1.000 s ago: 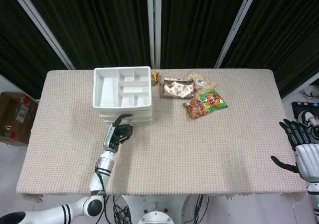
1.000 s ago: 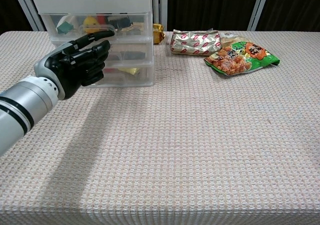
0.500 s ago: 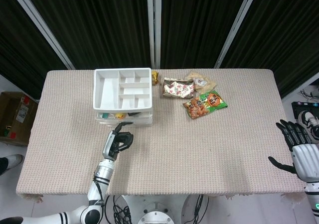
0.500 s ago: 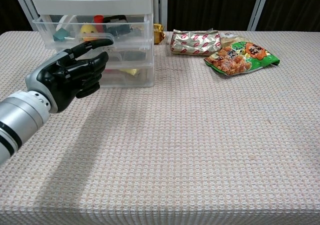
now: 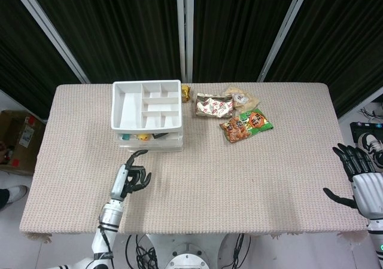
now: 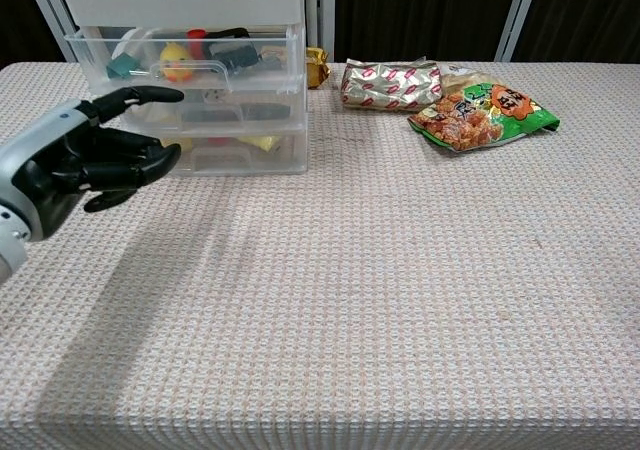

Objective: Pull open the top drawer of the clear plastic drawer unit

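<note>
The clear plastic drawer unit [image 6: 250, 120] stands at the table's back left, with a white divided tray [image 5: 119, 107] on top. Its top drawer [image 6: 190, 55] juts out a little past the two drawers below and shows a yellow toy and other small items inside. In the head view the drawer's front strip [image 5: 149, 137] peeks out below the tray. My left hand [image 6: 85, 160] hovers in front of the unit, apart from it, its fingers loosely extended toward the drawers and holding nothing. The same left hand [image 5: 130, 179] is near the middle of the table's left half. My right hand [image 5: 359, 176] hangs open off the table's right edge.
A silver snack packet [image 6: 390, 83] and an orange-and-green snack bag [image 6: 480, 115] lie to the right of the unit at the back. A small gold item [image 6: 316, 67] sits beside the unit. A cardboard box [image 5: 15, 140] stands on the floor at left.
The top drawer has slid out toward me. My left hand let go of its front and drew back toward the table's front left. The right hand barely moved.
</note>
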You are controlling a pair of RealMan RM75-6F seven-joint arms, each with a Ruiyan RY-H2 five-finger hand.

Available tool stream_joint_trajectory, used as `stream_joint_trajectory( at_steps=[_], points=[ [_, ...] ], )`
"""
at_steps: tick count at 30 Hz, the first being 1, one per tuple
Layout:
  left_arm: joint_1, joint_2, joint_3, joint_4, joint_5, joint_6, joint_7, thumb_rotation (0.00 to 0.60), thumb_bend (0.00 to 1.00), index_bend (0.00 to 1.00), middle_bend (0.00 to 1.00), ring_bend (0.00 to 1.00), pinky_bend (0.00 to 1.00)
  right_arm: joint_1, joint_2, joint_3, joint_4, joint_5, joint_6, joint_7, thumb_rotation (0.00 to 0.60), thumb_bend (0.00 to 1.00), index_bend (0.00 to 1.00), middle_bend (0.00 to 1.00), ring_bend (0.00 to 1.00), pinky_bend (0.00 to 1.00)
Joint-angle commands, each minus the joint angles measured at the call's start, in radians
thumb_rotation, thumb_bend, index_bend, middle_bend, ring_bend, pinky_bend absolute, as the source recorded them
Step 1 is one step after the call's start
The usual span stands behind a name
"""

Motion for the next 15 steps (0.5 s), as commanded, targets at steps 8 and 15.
stream_joint_trajectory(
  at_steps=[8,15],
  points=[
    [-0.069,0.281,-0.032,-0.174,0.145,0.010,0.481,0.600,0.36,0.27,0.78,0.90,1.00,-0.002,0.004,0.003,0.008,-0.004,0.014,0.010,0.600,0.08,0.00,0.06,0.00,0.00],
    [-0.143,0.321,-0.097,-0.179,0.033,-0.099,0.558,0.600,0.35,0.25,0.79,0.90,1.00,-0.008,0.006,0.004,0.018,0.002,0.021,0.023,0.600,0.08,0.00,0.06,0.00,0.00]
  ],
)
